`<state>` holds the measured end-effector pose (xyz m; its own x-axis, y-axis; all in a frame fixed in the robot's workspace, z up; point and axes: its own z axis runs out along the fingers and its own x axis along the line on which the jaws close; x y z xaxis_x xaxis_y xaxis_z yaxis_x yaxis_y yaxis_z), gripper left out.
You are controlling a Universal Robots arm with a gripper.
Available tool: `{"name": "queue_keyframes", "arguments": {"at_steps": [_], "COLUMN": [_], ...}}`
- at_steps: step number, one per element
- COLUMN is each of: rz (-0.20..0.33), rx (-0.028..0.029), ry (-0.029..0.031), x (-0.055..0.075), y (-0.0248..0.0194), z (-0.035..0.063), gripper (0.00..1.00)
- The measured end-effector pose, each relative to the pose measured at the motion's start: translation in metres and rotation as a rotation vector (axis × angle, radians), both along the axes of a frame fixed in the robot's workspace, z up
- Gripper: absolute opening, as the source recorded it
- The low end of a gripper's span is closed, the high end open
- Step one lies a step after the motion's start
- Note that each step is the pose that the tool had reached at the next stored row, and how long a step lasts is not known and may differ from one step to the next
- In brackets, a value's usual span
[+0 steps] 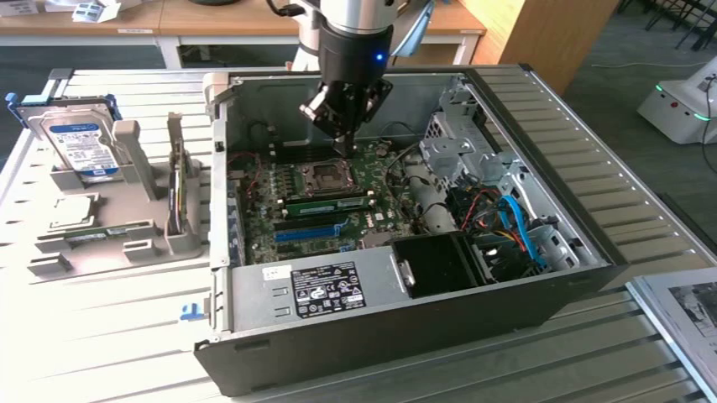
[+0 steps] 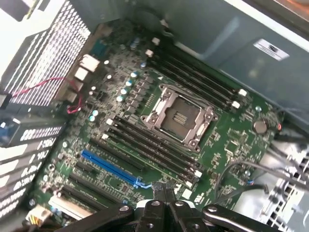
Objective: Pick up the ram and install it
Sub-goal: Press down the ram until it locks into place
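Gripper (image 1: pixel 345 144) inside the open computer case (image 1: pixel 583 252), fingers pinched together with nothing visible between them, poised just above the CPU socket (image 1: pixel 327 175). Just beyond the socket, toward the power supply (image 1: pixel 319 290), the ram (image 1: pixel 326 201) sits in a motherboard slot: thin green stick, dark chips. Blue expansion slot (image 1: pixel 305 231) lies further on. Well outside the case, a grey parts holder (image 1: pixel 129 227) carries a blue-labelled hard drive (image 1: pixel 81 147).
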<state>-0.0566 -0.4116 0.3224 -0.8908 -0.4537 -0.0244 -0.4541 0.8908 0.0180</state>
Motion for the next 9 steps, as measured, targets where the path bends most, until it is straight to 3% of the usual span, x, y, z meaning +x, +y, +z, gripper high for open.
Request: {"name": "queue_keyframes", "arguments": {"at_steps": [9], "rz": [-0.155], "rx": [0.0001], "ry": [0.0], "x": [0.0], "y": [0.0], "z": [-0.0003], "gripper": [0.1]}}
